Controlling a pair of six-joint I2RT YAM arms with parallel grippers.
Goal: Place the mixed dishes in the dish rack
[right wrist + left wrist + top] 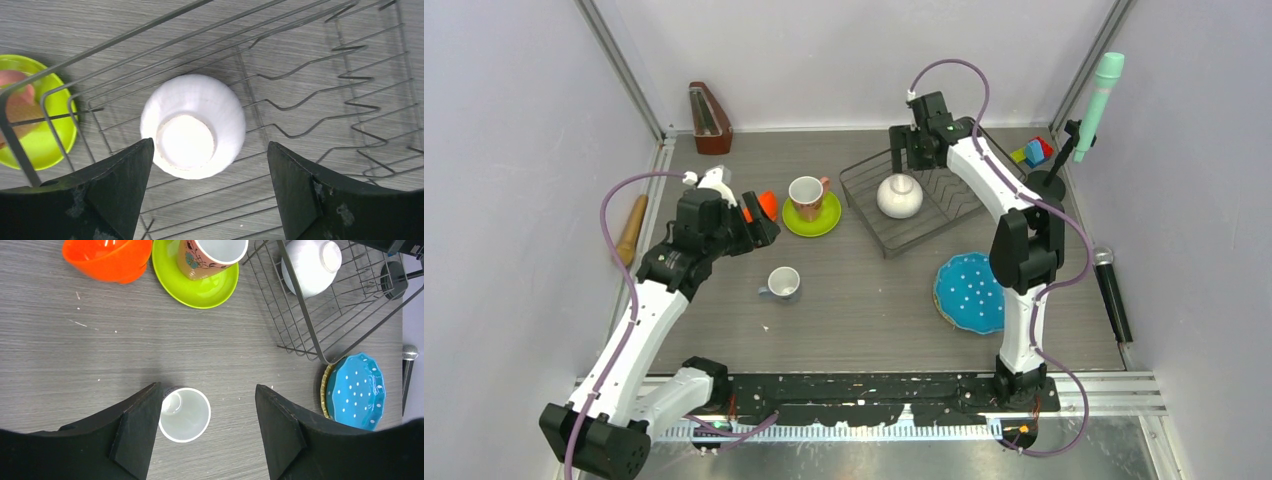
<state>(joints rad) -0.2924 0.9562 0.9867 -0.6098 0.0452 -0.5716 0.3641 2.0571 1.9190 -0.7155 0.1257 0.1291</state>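
Right wrist: my right claw (207,150) is wide open over the white bowl (192,126), upside down in the dish rack (954,205), just right of centre at the back of the bench (854,310). Left claw (209,390) wide over grey-white mug (184,414) mid-bench; orange bowl (107,257), pink mug (210,255) on lime plate (200,287) beyond.

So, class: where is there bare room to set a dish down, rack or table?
Free: the divider side of the dish rack, beyond the upturned white bowl; the tabletop between pale mug and blue plate. Crowded: left of the rack, with lime plate, pink mug, orange bowl.
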